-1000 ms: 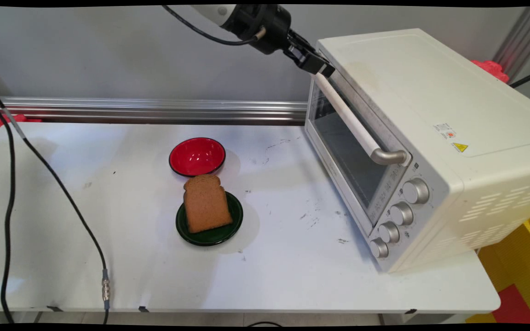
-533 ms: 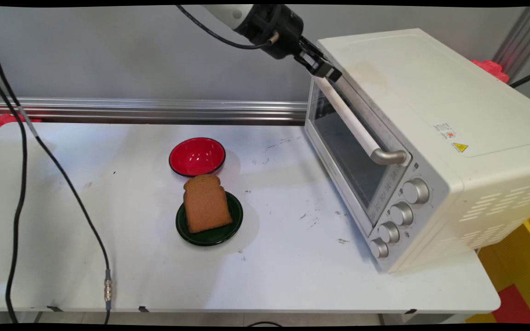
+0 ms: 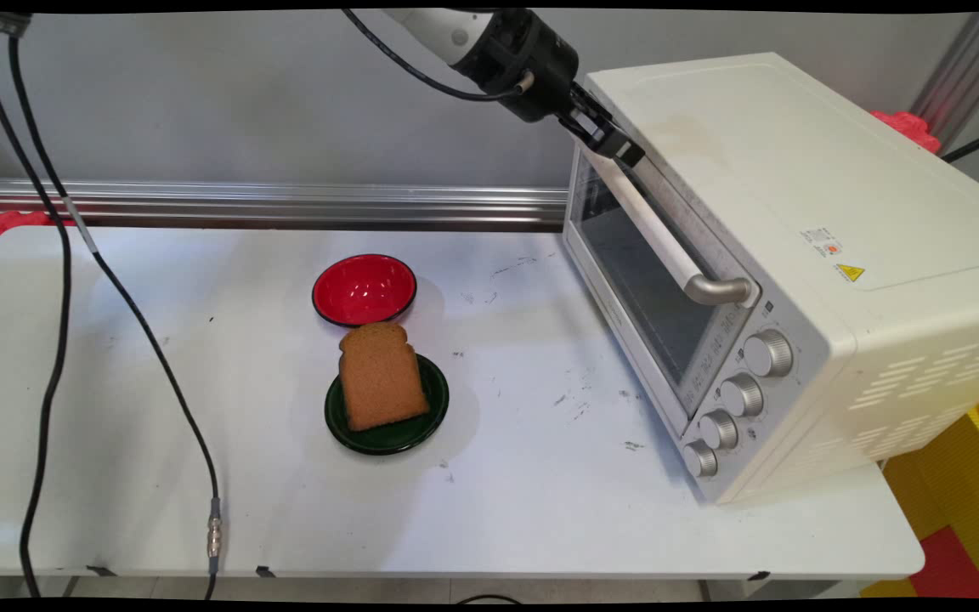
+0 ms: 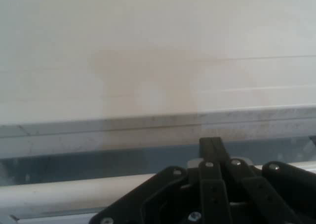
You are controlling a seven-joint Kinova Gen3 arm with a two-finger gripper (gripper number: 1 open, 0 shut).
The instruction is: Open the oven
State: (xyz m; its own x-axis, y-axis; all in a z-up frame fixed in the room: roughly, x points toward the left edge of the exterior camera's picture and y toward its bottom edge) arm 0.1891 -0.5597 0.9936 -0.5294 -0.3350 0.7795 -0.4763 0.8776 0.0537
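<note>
The black gripper (image 3: 617, 146) sits at the upper centre of the main view, right at the far end of the toaster oven's (image 3: 795, 255) door handle (image 3: 668, 242), by the oven's top front edge. In the hand view the gripper (image 4: 212, 150) shows its linkage folded inward and its fingers (image 4: 211, 146) pressed together, with the pale handle bar (image 4: 74, 189) crossing the lower part of the frame behind the linkage; whether they pinch the bar cannot be told. The oven door looks closed. Left of centre on the white table (image 3: 498, 476), a slice of brown bread (image 3: 381, 376) lies on a dark green plate (image 3: 404, 433), just below a red bowl (image 3: 364, 290). Black cables (image 3: 116, 289) hang down the left side.
</note>
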